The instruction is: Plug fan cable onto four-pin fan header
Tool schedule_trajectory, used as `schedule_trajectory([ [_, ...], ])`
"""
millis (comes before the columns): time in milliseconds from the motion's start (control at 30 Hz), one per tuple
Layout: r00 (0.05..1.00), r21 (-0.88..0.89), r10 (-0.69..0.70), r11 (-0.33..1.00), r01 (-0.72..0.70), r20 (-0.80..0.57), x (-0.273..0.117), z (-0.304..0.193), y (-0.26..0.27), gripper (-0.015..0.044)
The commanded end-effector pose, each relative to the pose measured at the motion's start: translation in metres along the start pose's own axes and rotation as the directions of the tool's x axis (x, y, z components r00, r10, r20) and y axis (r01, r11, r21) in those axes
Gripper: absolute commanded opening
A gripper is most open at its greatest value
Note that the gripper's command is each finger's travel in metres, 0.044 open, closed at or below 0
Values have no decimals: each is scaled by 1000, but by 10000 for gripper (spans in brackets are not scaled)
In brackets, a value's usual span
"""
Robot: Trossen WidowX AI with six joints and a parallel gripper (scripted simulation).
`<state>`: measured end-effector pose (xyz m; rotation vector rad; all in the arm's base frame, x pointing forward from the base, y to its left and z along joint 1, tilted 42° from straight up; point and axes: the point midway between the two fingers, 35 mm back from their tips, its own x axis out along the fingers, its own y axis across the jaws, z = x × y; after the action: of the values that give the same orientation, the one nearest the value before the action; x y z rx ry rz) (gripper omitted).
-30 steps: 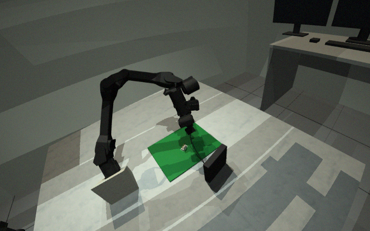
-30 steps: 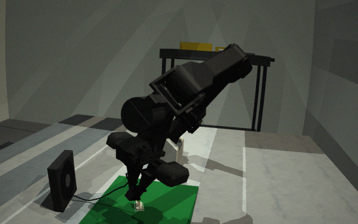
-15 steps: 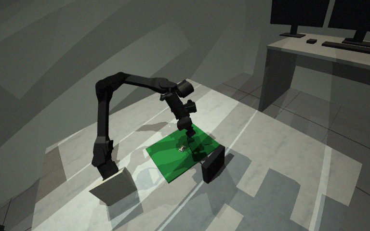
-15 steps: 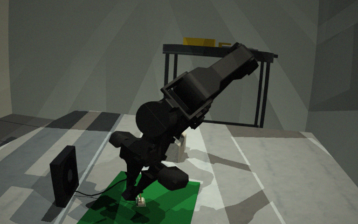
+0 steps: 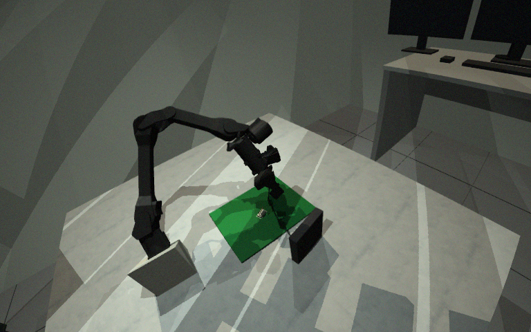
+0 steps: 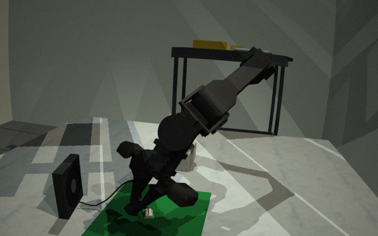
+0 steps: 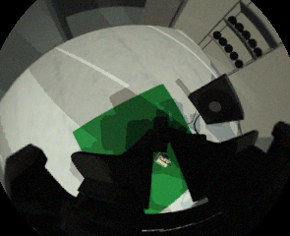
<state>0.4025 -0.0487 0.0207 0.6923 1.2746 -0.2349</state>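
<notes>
The green board (image 5: 235, 226) (image 6: 197, 201) (image 7: 169, 183) lies flat on the table. The small pale four-pin header (image 5: 261, 213) (image 6: 148, 213) (image 7: 161, 159) stands on it with no plug on it. My gripper (image 5: 277, 194) (image 6: 132, 210) (image 7: 159, 132) is tilted, its fingertips low over the board and to the left of the header in the exterior view. It is shut on the fan's plug, which the dark fingertips hide. The black cable (image 6: 93, 205) runs from the fingers to the fan. Whether the fingertips touch the board I cannot tell.
The black fan (image 5: 307, 235) (image 6: 68, 187) (image 7: 217, 100) stands upright beside the board's edge. The arm's pale base block (image 5: 163, 269) is on the table's near left in the top view. A desk with monitors and a dark rack table are in the background.
</notes>
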Motion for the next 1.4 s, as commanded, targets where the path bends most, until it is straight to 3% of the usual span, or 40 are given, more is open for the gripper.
schedule_trajectory([
  [0,999,4,-12,1000,12,33,1,0,0,0],
  [1367,915,63,-48,998,25,401,1,-4,9,0],
])
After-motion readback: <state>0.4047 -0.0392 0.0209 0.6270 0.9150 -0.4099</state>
